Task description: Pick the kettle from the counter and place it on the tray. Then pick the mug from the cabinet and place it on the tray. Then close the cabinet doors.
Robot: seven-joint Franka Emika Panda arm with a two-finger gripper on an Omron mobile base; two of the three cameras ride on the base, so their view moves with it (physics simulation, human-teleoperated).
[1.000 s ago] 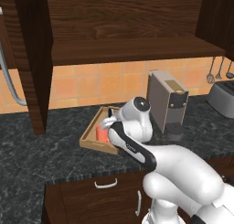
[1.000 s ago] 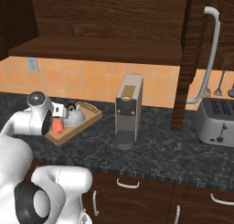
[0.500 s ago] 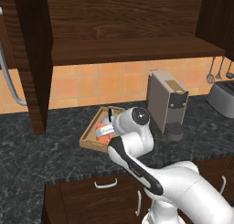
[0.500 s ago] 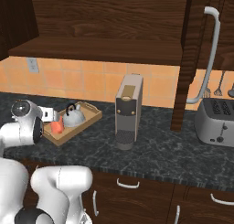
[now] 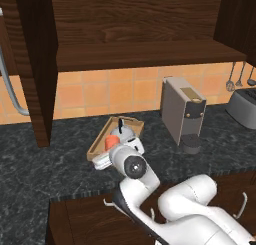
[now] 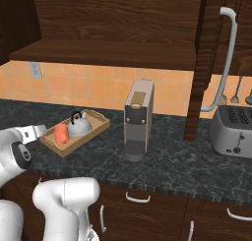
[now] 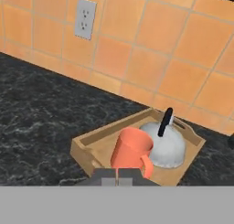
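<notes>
The light-wood tray [image 5: 96, 150] [image 6: 96, 129] [image 7: 94, 140] lies on the dark counter [image 5: 45, 169] [image 6: 172, 161]. In it stand the orange-red mug [image 5: 111, 141] [image 6: 61, 133] [image 7: 131, 151] and, right behind it, the silvery kettle [image 5: 125, 133] [image 6: 78, 128] [image 7: 167, 147]. My gripper [image 5: 101, 162] [image 6: 42, 131] [image 7: 117, 174] hovers just off the tray's near rim, shut with nothing in it, a short way from the mug. The cabinet [image 5: 140, 54] [image 6: 108, 53] hangs above with its doors [image 5: 37, 64] [image 6: 209, 63] swung open.
A tall grey coffee machine [image 5: 182, 111] [image 6: 138, 119] stands right of the tray. A toaster [image 5: 242, 108] [image 6: 234, 132] sits farther right, under hanging utensils. A wall outlet [image 7: 85, 18] is on the orange tiles behind the tray.
The hand has drawn back from over the tray toward the counter's front edge and dropped lower. Its jaws have gone from open to shut, empty. Mug and kettle stay put.
</notes>
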